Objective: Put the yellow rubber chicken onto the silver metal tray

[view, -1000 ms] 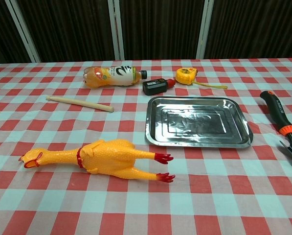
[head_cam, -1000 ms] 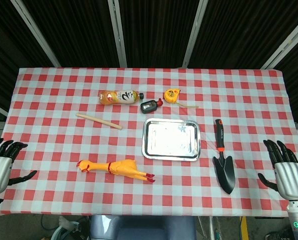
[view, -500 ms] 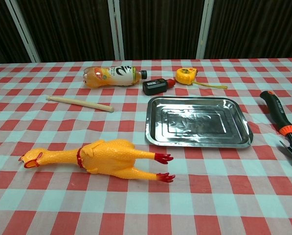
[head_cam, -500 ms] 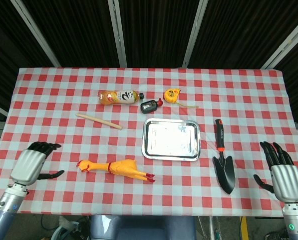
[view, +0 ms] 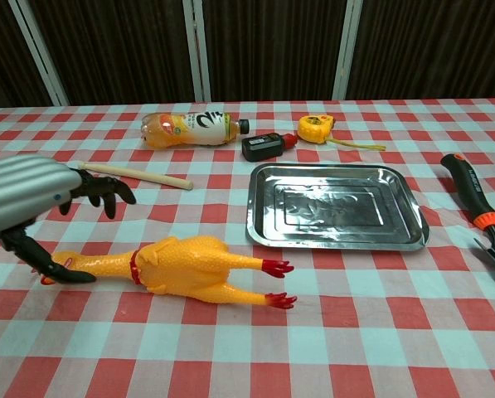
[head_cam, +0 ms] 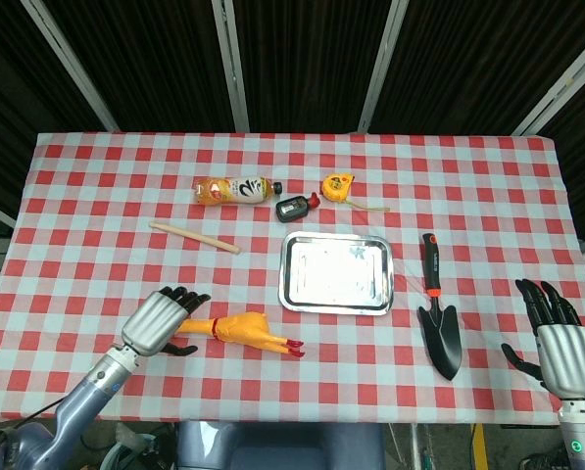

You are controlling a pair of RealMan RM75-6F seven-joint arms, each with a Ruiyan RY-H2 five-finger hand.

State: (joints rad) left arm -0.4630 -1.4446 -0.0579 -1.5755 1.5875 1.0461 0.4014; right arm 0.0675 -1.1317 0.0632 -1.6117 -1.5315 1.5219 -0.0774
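While flat crosswise, yellow rubber chicken (view: 185,269): head left, feet right.

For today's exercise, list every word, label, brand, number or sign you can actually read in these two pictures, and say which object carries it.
"2": a large dark numeral on the white label of the orange plastic drink bottle lying on its side.
Smaller print on that bottle label: too small to read.
Yellow tape measure: its round face label is blurred, unreadable.
Small black device with a red tip: no legible marking.
Black-and-orange-handled garden trowel: any handle marking is too small to read.

Juice btl (head_cam: 234,190), tape meas. (head_cam: 338,185), trowel (head_cam: 437,321), wood stick (head_cam: 195,238), checked cloth (head_cam: 96,206)
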